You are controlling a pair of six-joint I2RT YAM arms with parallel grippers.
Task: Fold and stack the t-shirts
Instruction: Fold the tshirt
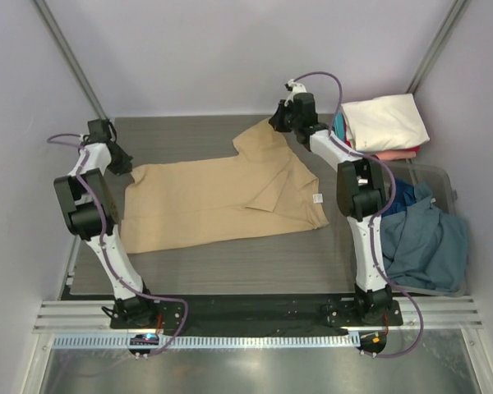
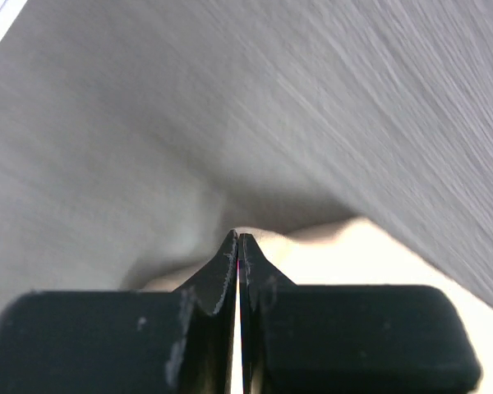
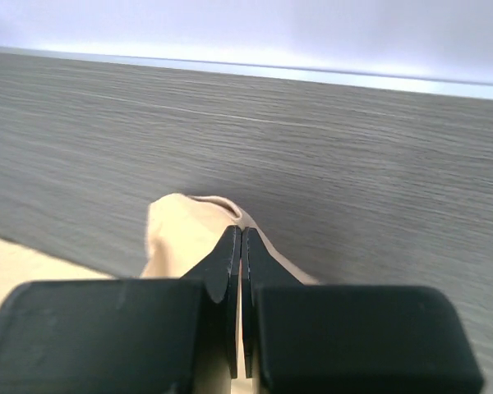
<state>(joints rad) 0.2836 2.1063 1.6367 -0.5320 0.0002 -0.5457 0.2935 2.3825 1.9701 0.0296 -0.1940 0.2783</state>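
Grey table (image 1: 230,267): tan t-shirt (image 1: 201,205) spread at centre; left gripper (image 1: 125,167) at 9 o'clock, right gripper (image 1: 274,123) at 1, both pinched onto its edges; fold starting; next prob. lift & carry across evenly.

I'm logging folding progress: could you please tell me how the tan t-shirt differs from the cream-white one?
The tan t-shirt lies spread over the table, only partly folded; the cream-white t-shirt is a neat folded rectangle. The tan t-shirt lies alone, while the cream-white t-shirt tops a stack. The left gripper and right gripper pinch the tan t-shirt; neither touches the cream-white t-shirt. Both are plain and pale.
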